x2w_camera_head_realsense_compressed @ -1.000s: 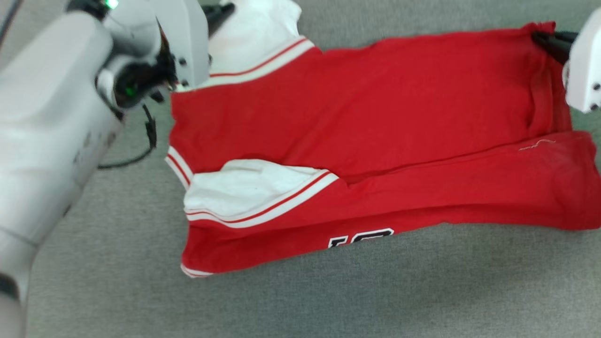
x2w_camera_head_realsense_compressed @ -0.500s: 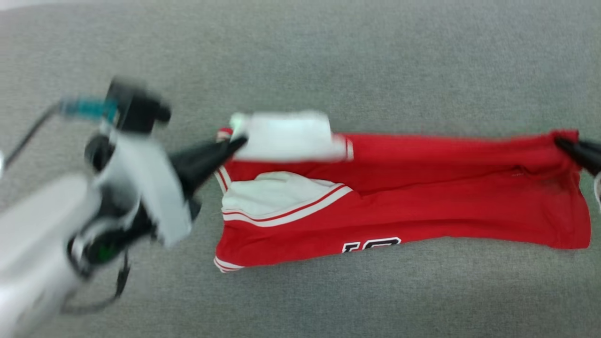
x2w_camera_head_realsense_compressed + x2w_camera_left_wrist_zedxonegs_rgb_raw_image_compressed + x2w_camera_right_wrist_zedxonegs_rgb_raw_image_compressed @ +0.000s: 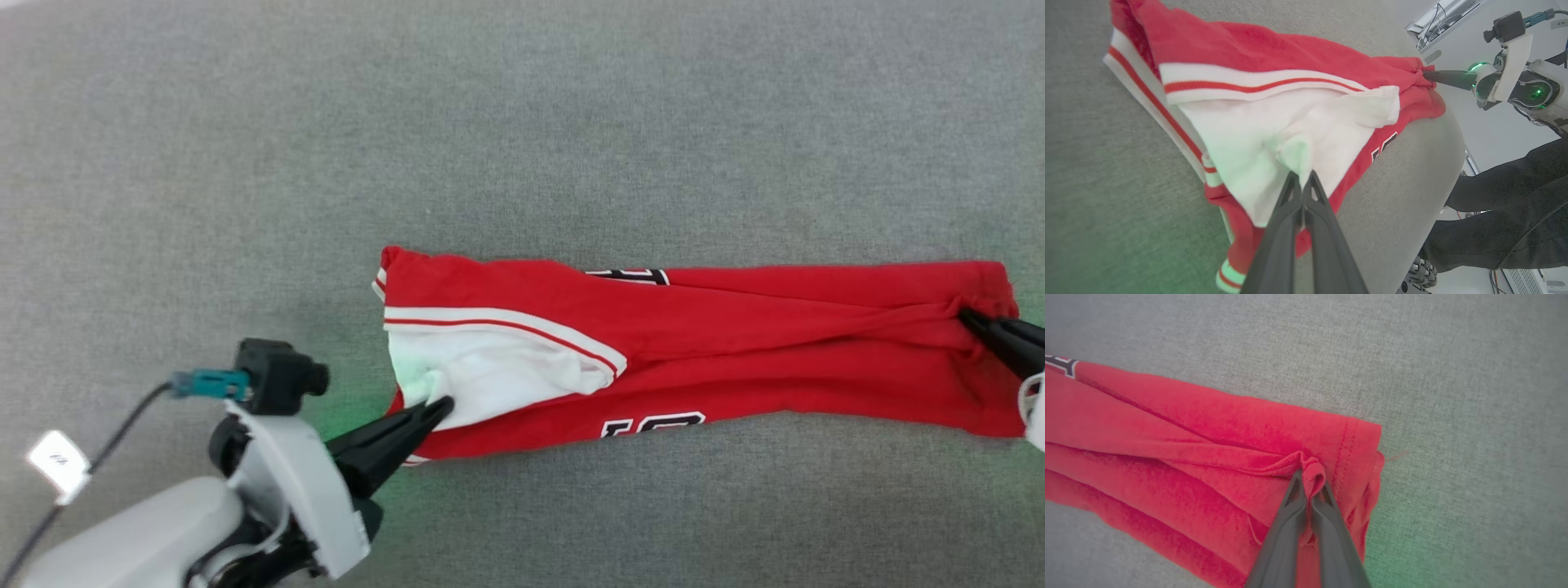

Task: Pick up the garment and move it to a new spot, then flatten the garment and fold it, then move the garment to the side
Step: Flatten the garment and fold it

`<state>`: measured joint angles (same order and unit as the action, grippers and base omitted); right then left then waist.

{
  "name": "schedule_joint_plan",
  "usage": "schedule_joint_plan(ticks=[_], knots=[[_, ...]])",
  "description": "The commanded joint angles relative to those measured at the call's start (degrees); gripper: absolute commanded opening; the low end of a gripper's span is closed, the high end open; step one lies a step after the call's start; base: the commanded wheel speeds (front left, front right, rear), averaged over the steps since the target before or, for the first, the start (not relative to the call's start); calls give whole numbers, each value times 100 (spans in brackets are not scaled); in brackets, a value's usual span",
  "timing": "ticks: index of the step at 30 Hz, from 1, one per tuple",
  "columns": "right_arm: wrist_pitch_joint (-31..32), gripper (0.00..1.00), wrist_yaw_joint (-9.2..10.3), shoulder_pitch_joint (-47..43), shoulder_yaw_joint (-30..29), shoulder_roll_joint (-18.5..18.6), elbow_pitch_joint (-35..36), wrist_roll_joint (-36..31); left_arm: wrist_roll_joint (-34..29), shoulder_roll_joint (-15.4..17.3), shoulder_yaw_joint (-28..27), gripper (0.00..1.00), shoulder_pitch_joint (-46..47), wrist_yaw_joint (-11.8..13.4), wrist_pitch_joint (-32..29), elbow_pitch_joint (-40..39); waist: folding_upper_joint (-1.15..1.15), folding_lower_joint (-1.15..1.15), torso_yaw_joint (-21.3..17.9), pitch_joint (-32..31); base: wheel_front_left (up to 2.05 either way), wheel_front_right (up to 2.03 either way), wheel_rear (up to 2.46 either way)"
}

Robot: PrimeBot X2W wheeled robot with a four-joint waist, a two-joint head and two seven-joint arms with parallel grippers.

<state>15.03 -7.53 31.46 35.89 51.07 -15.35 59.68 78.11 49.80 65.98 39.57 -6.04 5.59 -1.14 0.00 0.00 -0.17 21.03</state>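
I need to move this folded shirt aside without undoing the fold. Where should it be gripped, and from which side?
At its two short ends, each from its outer side: the shirt lies as a long narrow strip, so end grips should keep the layers taut. The left gripper pinches the white sleeve there, the right gripper the bunched hem.

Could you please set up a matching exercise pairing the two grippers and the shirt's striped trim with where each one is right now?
Column one:
1. left gripper
2. right gripper
3. striped trim band

Column two:
A. shut on the garment's all-red end
B. runs between red cloth and the white sleeve
C. shut on the white sleeve

Pairs: 1-C, 2-A, 3-B.
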Motion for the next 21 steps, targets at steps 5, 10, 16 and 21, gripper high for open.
schedule_joint_plan(ticks=[5,10,16,21], knots=[[-88,0,9,80,-127,-389,-290,-309,-123,-399,47,0,68,-45,118,726,0,0,-39,133,0,0,0],[-158,100,8,10,-269,-597,-327,-363,-157,-627,43,70,79,-97,340,1158,0,0,-64,106,0,0,0],[-108,100,8,-323,-654,-442,-135,-77,-228,-604,-109,100,-187,-120,770,1165,0,0,16,-96,0,0,0],[84,100,8,-760,-1142,-221,-109,105,-478,-755,-535,100,-576,36,949,1002,0,0,248,-244,0,0,0]])
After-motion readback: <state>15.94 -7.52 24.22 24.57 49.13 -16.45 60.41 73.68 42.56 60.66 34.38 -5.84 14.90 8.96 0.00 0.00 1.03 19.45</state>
